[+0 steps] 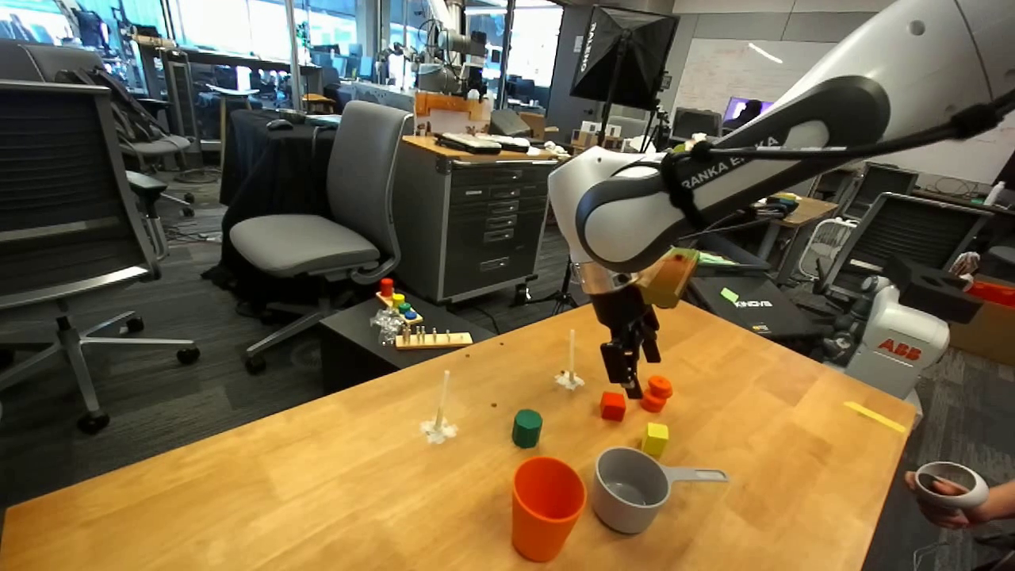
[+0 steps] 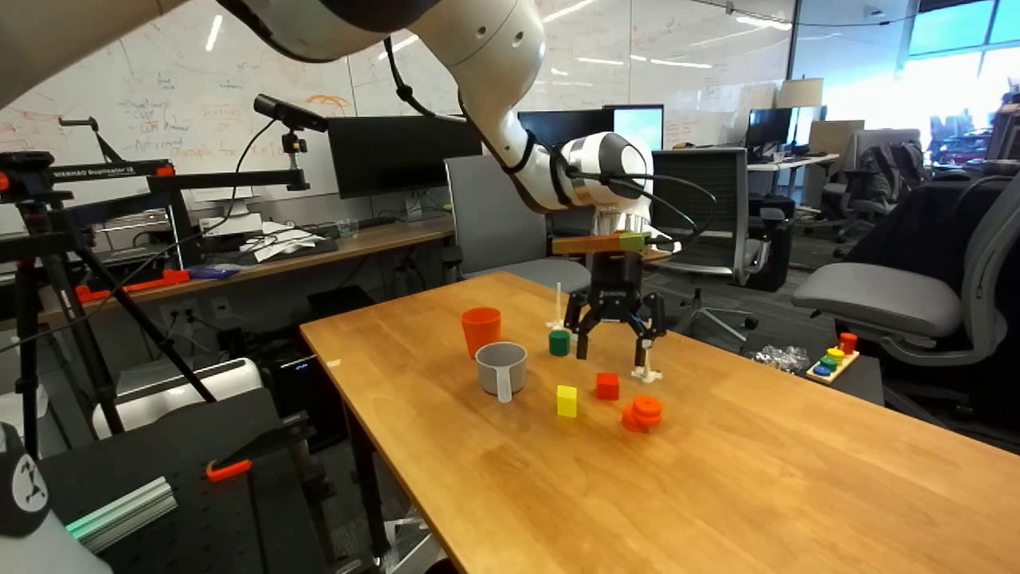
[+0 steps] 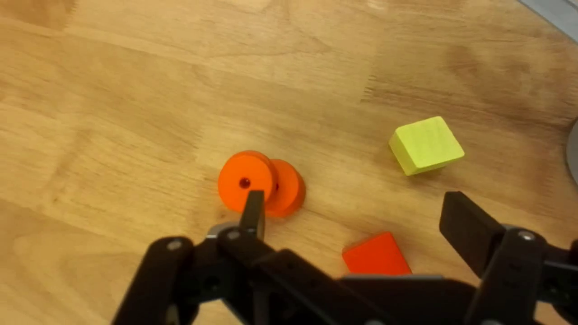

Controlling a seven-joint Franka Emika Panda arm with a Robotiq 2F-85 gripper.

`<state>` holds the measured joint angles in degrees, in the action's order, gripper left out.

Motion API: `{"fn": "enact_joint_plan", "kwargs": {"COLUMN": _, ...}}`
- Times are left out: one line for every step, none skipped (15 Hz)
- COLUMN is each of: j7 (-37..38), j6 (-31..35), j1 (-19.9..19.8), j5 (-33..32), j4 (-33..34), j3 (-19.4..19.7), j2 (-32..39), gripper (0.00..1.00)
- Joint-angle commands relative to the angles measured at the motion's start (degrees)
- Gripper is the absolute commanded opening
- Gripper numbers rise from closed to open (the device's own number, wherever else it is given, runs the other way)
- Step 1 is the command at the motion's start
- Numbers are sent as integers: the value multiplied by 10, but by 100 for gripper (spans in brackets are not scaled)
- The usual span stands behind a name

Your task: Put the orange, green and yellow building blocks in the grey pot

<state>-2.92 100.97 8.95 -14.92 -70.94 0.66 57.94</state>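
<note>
Two orange discs (image 1: 658,387) lie one partly on the other; they also show in the wrist view (image 3: 244,174). A green block (image 1: 526,429) stands apart; it shows in both exterior views (image 2: 559,344) but not in the wrist view. A yellow block (image 1: 655,439) sits beside the grey pot (image 1: 630,503); the wrist view (image 3: 427,144) shows it too. The pot's handle (image 1: 702,475) points away from the orange cup. My gripper (image 2: 611,359) is open with nothing between its fingers, above the table near the discs and a red cube (image 2: 607,387).
An orange cup (image 1: 547,511) stands close to the grey pot. Two thin white pegs (image 1: 442,404) (image 1: 571,361) stand upright on the wooden table (image 1: 277,484). The red cube (image 3: 377,257) lies below my open fingers in the wrist view.
</note>
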Motion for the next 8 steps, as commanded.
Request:
{"fn": "enact_joint_plan", "kwargs": {"j7": -45, "j6": -109, "j1": 21, "j5": -39, "j4": 134, "j3": 13, "j2": 77, "gripper": 100}}
{"fn": "enact_joint_plan", "kwargs": {"j7": -54, "j6": -126, "j1": 27, "j5": -51, "j4": 158, "j3": 14, "j2": 93, "gripper": 100}}
{"fn": "enact_joint_plan", "kwargs": {"j7": -64, "j6": -134, "j1": 31, "j5": -60, "j4": 173, "j3": 14, "j2": 105, "gripper": 100}}
{"fn": "enact_joint_plan", "kwargs": {"j7": -74, "j6": -138, "j1": 36, "j5": -70, "j4": 186, "j3": 13, "j2": 116, "gripper": 100}}
{"fn": "enact_joint_plan", "kwargs": {"j7": -85, "j6": -141, "j1": 39, "j5": -75, "j4": 200, "j3": 11, "j2": 128, "gripper": 100}}
{"fn": "enact_joint_plan", "kwargs": {"j7": -95, "j6": -143, "j1": 43, "j5": -80, "j4": 213, "j3": 11, "j2": 140, "gripper": 100}}
{"fn": "enact_joint_plan", "kwargs": {"j7": -105, "j6": -145, "j1": 47, "j5": -83, "j4": 224, "j3": 10, "j2": 150, "gripper": 100}}
{"fn": "enact_joint_plan", "kwargs": {"j7": -106, "j6": -146, "j1": 52, "j5": -82, "j4": 231, "j3": 9, "j2": 156, "gripper": 100}}
